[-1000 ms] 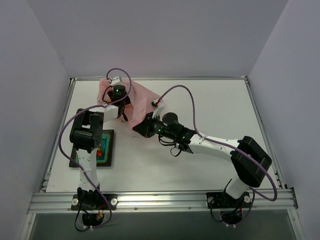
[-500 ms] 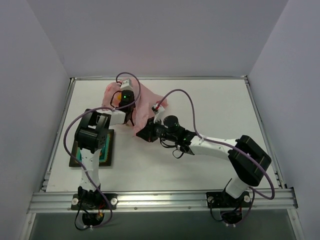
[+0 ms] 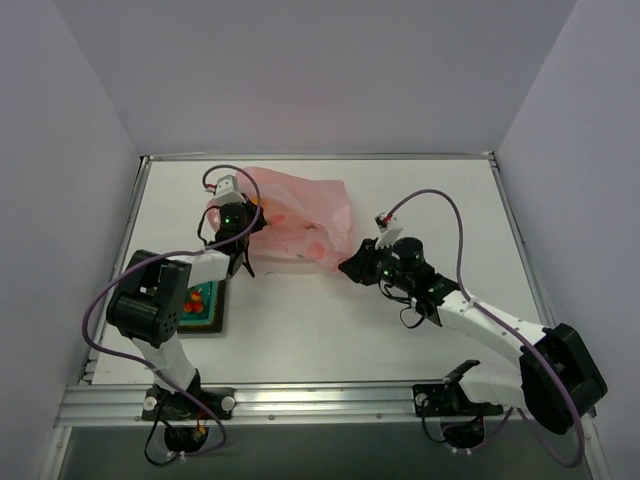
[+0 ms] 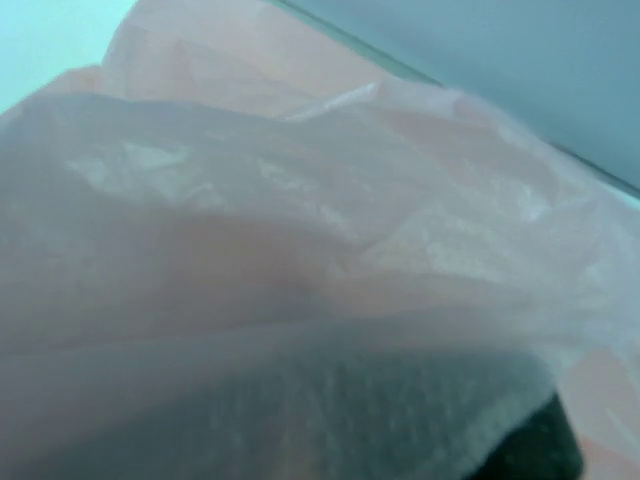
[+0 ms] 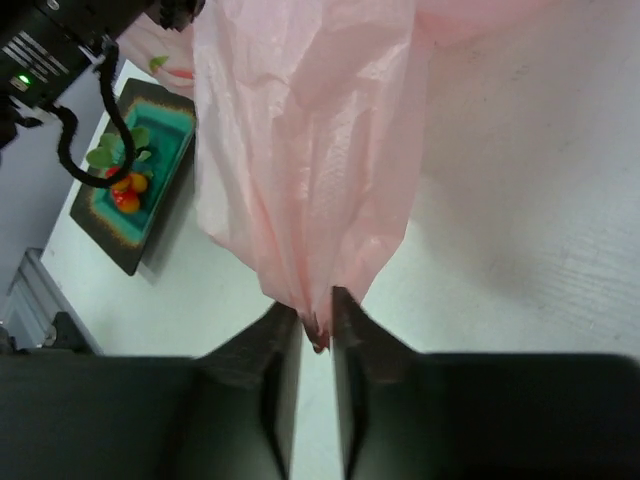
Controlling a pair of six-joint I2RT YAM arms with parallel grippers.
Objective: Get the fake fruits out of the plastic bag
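Note:
The pink plastic bag (image 3: 300, 215) hangs stretched between my two grippers above the back of the table. My left gripper (image 3: 244, 216) is shut on its left edge. In the left wrist view the bag's film (image 4: 300, 200) covers almost everything and my fingers are hidden behind it. My right gripper (image 3: 351, 267) (image 5: 316, 305) is shut on the gathered lower right corner of the bag (image 5: 300, 150). Fake fruits show through the film as an orange blob (image 3: 265, 208) and reddish blobs (image 3: 314, 250).
A dark square tray (image 3: 214, 316) (image 5: 122, 252) with a teal inside lies at the left, near the left arm's base, and holds small red, orange and green pieces (image 3: 197, 300) (image 5: 124, 190). The left arm's cable (image 5: 90, 150) hangs above the tray.
The left gripper has shut on the bag's left edge. The right arm has pulled back to the right with the bag's corner, so the bag is drawn out wide between the two.

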